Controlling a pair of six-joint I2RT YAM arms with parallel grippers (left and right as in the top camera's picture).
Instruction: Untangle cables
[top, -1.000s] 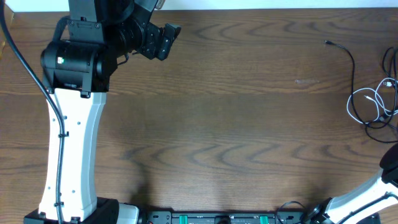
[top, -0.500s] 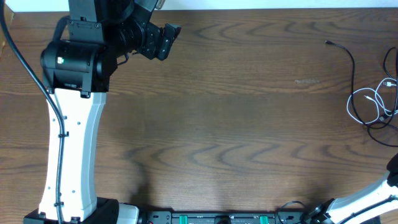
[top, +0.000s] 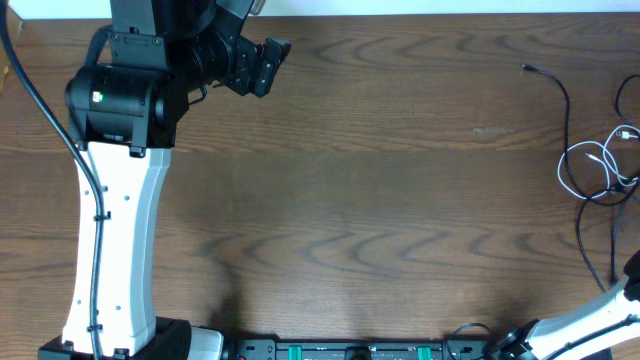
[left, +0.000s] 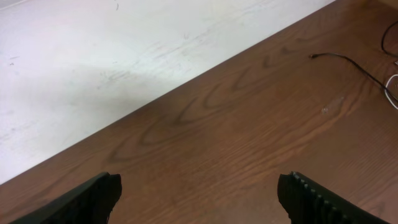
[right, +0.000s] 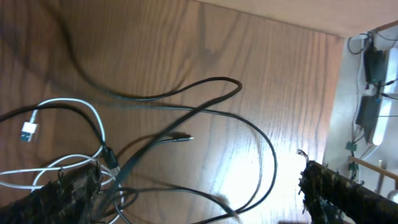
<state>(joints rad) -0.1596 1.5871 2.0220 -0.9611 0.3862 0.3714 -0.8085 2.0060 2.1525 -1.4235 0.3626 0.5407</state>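
The cables lie in a tangle at the table's right edge. The black cable (top: 566, 95) runs from a small plug at the back down into loops, and one strand trails toward the front. The white cable (top: 567, 170) loops through it. In the right wrist view, black loops (right: 205, 106) and the white cable (right: 74, 106) with its plug cross under my right gripper (right: 199, 190), which is open and holds nothing. My left gripper (top: 265, 62) hovers at the back left, far from the tangle. In its own view my left gripper (left: 199, 196) is open and empty.
The left arm's white link (top: 115, 240) stretches along the table's left side. The right arm's white link (top: 590, 318) enters at the front right corner. A pale wall (left: 93, 62) borders the table's back edge. Equipment and wiring (right: 373, 93) hang past the right edge.
My right gripper has gone from shut to open. A black cable strand now trails toward the front right. The left arm has not moved.
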